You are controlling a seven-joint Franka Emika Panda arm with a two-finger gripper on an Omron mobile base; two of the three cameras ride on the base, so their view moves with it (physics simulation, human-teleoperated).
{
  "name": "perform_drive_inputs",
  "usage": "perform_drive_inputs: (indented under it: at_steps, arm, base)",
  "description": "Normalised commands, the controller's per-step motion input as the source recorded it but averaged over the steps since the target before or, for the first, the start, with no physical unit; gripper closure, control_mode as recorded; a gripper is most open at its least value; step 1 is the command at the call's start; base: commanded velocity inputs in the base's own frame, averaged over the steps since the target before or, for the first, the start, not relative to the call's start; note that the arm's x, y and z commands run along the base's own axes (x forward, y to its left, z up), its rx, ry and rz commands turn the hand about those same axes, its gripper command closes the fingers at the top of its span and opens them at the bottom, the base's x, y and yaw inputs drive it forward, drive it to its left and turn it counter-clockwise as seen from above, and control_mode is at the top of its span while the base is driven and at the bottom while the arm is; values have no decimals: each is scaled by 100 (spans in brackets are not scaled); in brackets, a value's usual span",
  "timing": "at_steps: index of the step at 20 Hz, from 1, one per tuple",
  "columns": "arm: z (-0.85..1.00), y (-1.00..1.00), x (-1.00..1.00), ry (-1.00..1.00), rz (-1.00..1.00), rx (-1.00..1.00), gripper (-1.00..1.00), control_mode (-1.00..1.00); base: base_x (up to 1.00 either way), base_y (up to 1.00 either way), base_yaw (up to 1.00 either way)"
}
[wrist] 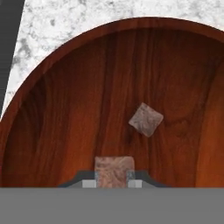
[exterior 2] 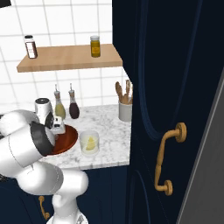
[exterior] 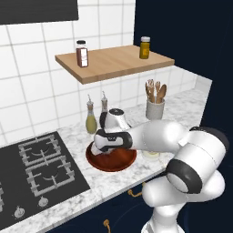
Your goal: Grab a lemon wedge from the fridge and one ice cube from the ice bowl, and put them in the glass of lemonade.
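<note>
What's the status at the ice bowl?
Gripper shut on an ice cube, down inside the ice bowl. Second ice cube loose beside it. Glass of lemonade holds the lemon wedge. Nothing in the way.

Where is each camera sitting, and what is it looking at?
Left base view: behind the arm's left, facing the ice bowl and stove; the arm crosses from lower right.
Right base view: behind its right, facing the glass of lemonade; the arm's at lower left.
Hand view: above the bowl, gripper shut on an ice cube.
Both base views share the bowl and utensil cup.
</note>
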Motion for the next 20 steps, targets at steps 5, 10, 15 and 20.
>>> perform_drive_inputs:
  at_steps: [5,10,15,20]
  arm:
    - [54,-43,-46,0,0,0,100,-100]
    - [88,-91,-15,0,-2,-7,100,-100]
    - [97,-83,0,2,-2,-18,100,-100]
    - [3,-81,6,4,-2,-4,100,-100]
  base:
    - [0,0,0]
    - [0,0,0]
    - [0,0,0]
    - [0,0,0]
